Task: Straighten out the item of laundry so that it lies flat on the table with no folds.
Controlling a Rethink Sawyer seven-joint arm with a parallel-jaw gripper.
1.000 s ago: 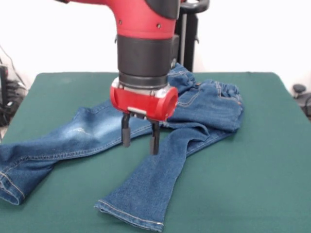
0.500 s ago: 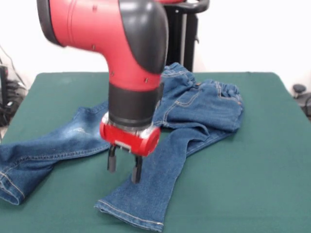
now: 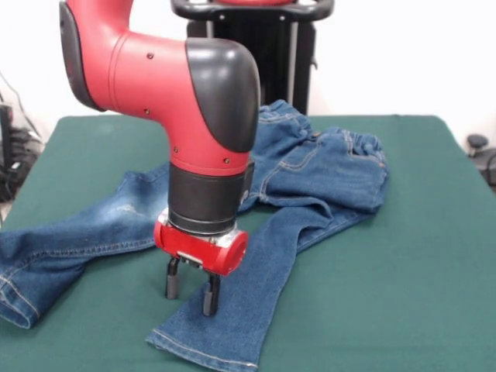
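The blue denim jeans (image 3: 325, 167) lie on the dark green table (image 3: 403, 256). The waistband (image 3: 364, 146) is at the far right and looks bunched and folded over. One leg (image 3: 77, 232) runs left to the table's edge. The other leg (image 3: 256, 279) runs toward the near edge and ends in a hem. My gripper (image 3: 190, 296) is open and empty and points down at the left edge of this near leg, close above its hem. One finger (image 3: 171, 285) is over bare table, the other (image 3: 209, 302) is at the denim.
The black pedestal (image 3: 298, 54) stands behind the table's far edge. Cables (image 3: 12, 155) hang off the left side and a small black object (image 3: 479, 146) sits past the right edge. Bare green felt lies to the right of the jeans.
The arm has swung down and toward the near left, carrying the open gripper from the crotch area along the near leg to a spot near its hem. The hem has shifted slightly.
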